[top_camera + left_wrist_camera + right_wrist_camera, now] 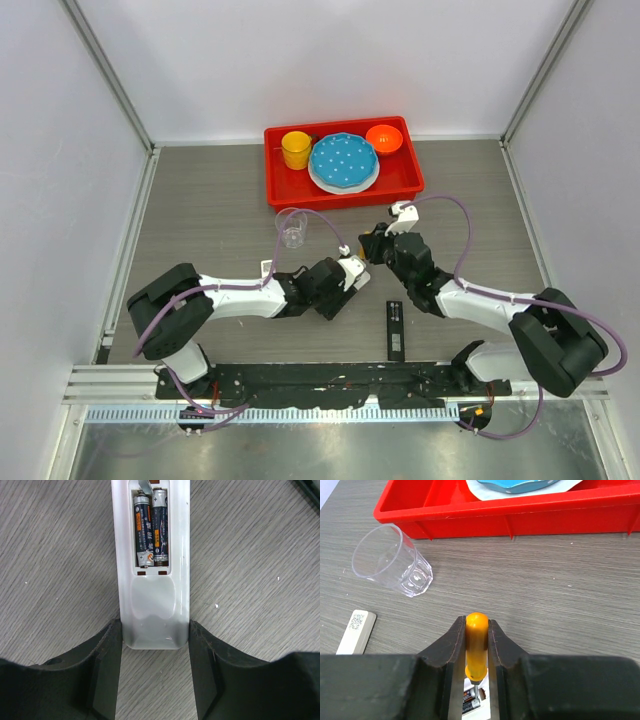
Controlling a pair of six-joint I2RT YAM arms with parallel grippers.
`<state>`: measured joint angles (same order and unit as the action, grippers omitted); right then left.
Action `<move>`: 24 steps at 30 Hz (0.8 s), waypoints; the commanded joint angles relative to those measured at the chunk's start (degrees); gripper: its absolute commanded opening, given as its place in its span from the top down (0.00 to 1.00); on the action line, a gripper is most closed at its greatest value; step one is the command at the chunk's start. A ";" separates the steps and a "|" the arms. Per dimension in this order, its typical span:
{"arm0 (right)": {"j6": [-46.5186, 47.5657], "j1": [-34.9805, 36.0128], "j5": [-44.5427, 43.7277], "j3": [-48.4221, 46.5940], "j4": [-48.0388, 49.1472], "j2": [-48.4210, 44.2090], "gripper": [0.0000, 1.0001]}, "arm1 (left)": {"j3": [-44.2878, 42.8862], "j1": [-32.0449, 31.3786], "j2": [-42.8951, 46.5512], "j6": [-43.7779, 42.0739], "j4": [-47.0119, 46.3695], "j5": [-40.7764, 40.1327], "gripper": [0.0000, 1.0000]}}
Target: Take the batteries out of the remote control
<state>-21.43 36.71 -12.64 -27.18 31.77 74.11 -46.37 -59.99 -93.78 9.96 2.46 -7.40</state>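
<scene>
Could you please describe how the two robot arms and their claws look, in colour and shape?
Both arms have white tube-like links between bulky black joints: the left arm and the right arm. A thin purple cable loops along each. The left claw and right claw are matte black, with two thick, curved fingers.

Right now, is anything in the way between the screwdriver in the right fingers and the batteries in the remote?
Nothing visible. The remote has its compartment open with no lid over it, and both batteries lie bare. The tip of the screwdriver sits at the compartment's top edge, right by them.
</scene>
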 commanded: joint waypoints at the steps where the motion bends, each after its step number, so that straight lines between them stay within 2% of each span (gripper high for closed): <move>1: 0.95 0.29 -3.18 -0.15 4.79 0.25 0.99 | 0.14 0.22 -1.32 -0.38 2.29 1.33 0.97; 8: 1.57 2.05 -6.60 0.81 7.16 1.39 0.99 | 0.23 0.22 -1.06 -0.38 2.11 1.51 0.98; 20: 7.45 9.69 -20.30 7.84 22.01 3.50 0.99 | 0.23 0.22 -1.14 -0.29 2.11 1.95 1.00; 24: 8.60 10.84 -20.58 8.37 23.69 4.03 0.99 | 0.23 0.22 -1.23 -0.29 2.11 1.95 1.00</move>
<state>-16.19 46.54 -28.91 -19.75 50.72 76.90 -46.37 -59.96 -93.80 9.96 2.42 -7.22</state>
